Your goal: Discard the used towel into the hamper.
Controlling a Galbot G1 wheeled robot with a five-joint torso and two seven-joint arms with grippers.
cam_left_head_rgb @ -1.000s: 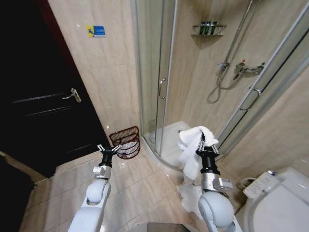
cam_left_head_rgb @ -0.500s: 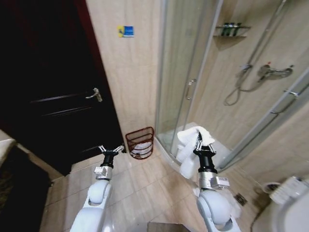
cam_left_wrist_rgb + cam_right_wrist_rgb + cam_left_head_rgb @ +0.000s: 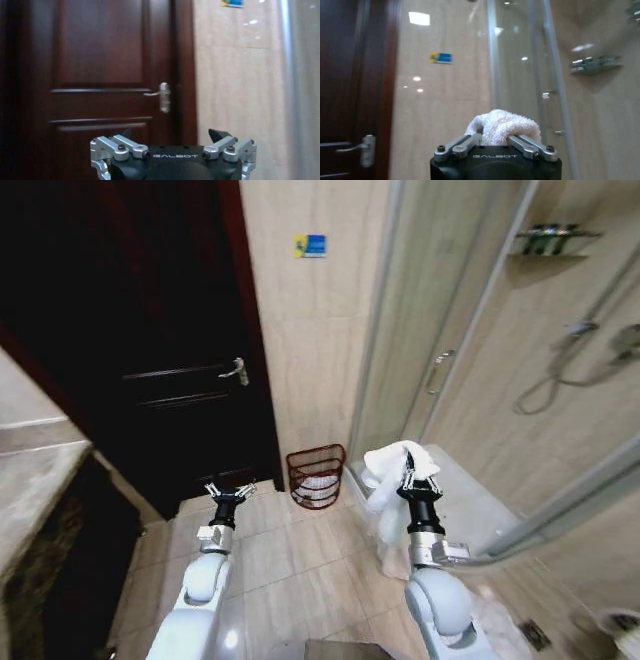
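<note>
Right gripper [image 3: 411,477]: we clamp its fingers on the white towel [image 3: 385,470], raised upright, folds hanging down.
Left gripper [image 3: 229,493]: fingers spread wide, holding nothing.
Hamper [image 3: 316,476]: on the floor against the wall, between door [image 3: 150,350] and shower glass [image 3: 455,330], ahead between both grippers.
Floor [image 3: 300,560]: open tiles before the hamper.

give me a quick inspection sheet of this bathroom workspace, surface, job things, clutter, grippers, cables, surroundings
surface: glossy beige floor tiles.
job's things: white towel held up in the right gripper; red-brown hamper on the floor against the wall, something pale inside.
clutter: white cloth on the floor behind the right arm.
grippers: right gripper shut on the towel; left gripper open, raised near the dark door.
cables: nothing seen.
surroundings: glass shower enclosure, shower hose, blue wall sign, door handle.
</note>
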